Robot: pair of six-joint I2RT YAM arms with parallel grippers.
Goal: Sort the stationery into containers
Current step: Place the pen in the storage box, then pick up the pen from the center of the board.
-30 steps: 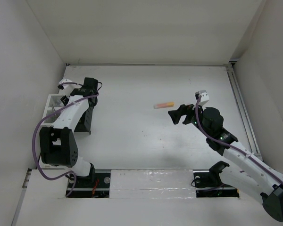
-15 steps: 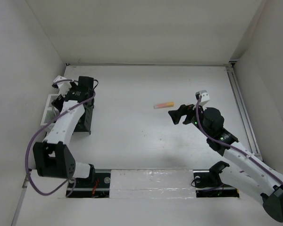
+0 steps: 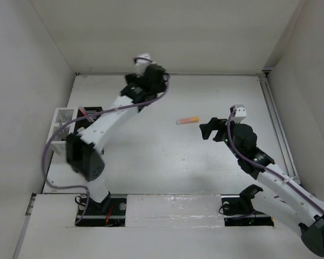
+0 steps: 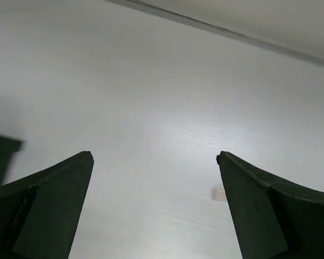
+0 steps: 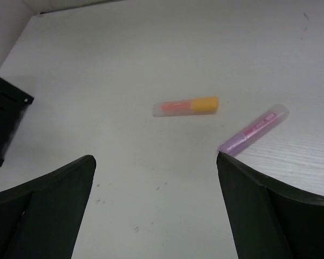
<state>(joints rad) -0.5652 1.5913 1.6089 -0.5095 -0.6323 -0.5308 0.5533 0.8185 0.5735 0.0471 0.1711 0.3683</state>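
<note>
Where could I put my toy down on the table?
Bare table lies between the orange highlighter and the near edge, also beyond the right gripper toward the far right corner. Crowded: left edge, with white organiser and black organiser under the left arm.

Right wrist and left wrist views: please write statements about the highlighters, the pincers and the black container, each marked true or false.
1. The orange highlighter lies on the table. True.
2. The right pincer is shut on the purple highlighter. False: it is open and empty; that highlighter lies on the table.
3. The left pincer is open and holds nothing. True.
4. The two highlighters touch each other. False: they lie apart.
5. The black container is at the right edge of the right wrist view. False: it is at the left edge.
</note>
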